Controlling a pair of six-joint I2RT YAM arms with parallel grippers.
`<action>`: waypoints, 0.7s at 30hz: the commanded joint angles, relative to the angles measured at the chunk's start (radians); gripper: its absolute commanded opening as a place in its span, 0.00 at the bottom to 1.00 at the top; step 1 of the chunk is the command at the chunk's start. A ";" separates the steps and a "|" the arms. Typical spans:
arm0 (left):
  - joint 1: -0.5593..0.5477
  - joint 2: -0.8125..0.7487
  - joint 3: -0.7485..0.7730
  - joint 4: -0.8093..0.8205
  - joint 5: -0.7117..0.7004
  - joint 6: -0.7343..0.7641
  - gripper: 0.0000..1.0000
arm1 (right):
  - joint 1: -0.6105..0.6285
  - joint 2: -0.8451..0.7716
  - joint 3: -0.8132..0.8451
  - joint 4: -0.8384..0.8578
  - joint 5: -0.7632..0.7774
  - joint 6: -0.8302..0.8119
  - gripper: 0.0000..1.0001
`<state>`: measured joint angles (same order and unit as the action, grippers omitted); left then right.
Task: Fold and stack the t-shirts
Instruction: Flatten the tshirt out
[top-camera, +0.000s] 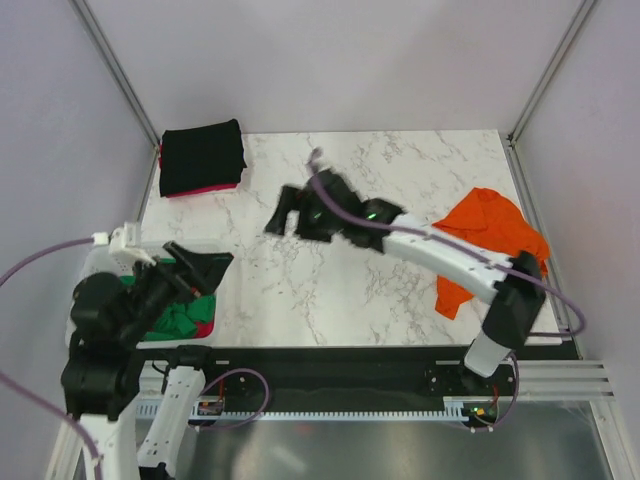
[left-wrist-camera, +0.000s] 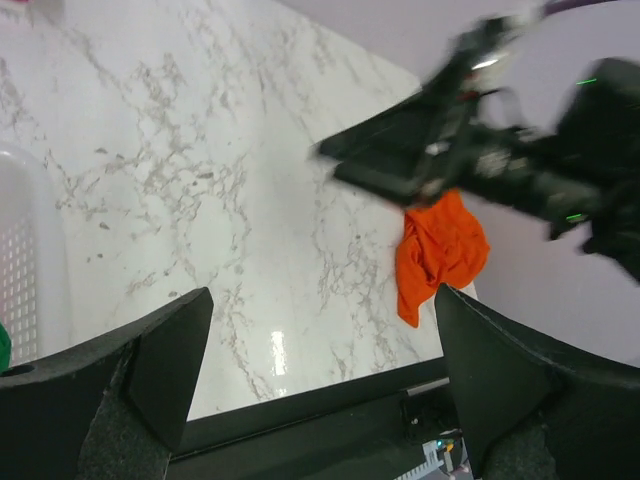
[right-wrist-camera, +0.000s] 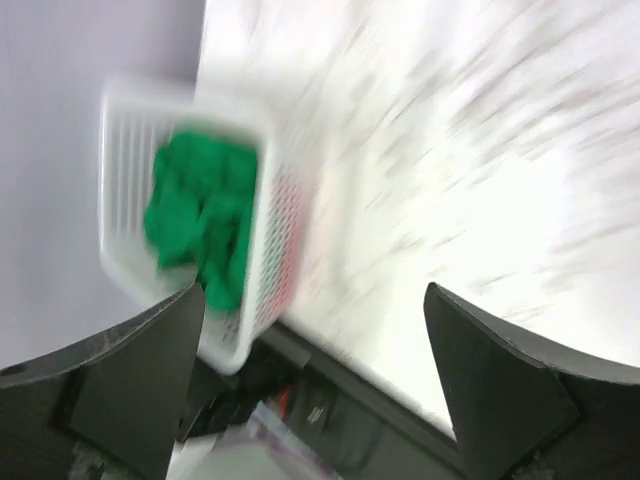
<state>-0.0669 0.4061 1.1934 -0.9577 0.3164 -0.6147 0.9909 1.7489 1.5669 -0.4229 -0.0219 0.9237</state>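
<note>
A folded black t-shirt (top-camera: 202, 156) lies at the table's far left on a pink-red one (top-camera: 208, 189) whose edge shows beneath it. A crumpled orange t-shirt (top-camera: 490, 238) (left-wrist-camera: 440, 250) lies at the right edge, partly under the right arm. A green t-shirt (top-camera: 180, 318) (right-wrist-camera: 200, 215) sits bunched in the white basket (top-camera: 205, 338) (right-wrist-camera: 272, 250). My right gripper (top-camera: 286, 212) (right-wrist-camera: 315, 385) hangs open and empty over the table's middle, and its view is blurred. My left gripper (top-camera: 200, 266) (left-wrist-camera: 320, 390) is open and empty above the basket.
The basket (left-wrist-camera: 20, 260) stands at the near left corner, with a bit of red fabric (top-camera: 206, 328) beside the green shirt. The right arm (left-wrist-camera: 480, 150) stretches diagonally across the marble table (top-camera: 400, 160). Frame posts and walls close in the sides.
</note>
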 joint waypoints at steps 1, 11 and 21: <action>0.053 0.045 -0.095 0.132 0.185 0.012 1.00 | -0.239 -0.243 -0.105 -0.219 0.187 -0.163 0.98; 0.027 0.143 -0.492 0.485 0.207 -0.062 1.00 | -0.948 -0.341 -0.298 -0.313 0.243 -0.388 0.95; -0.195 0.568 -0.457 0.536 -0.069 0.119 1.00 | -1.103 -0.036 -0.186 -0.255 0.279 -0.379 0.80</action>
<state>-0.2203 0.9104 0.6910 -0.4950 0.3340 -0.5827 -0.1062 1.6852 1.3262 -0.7071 0.2386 0.5644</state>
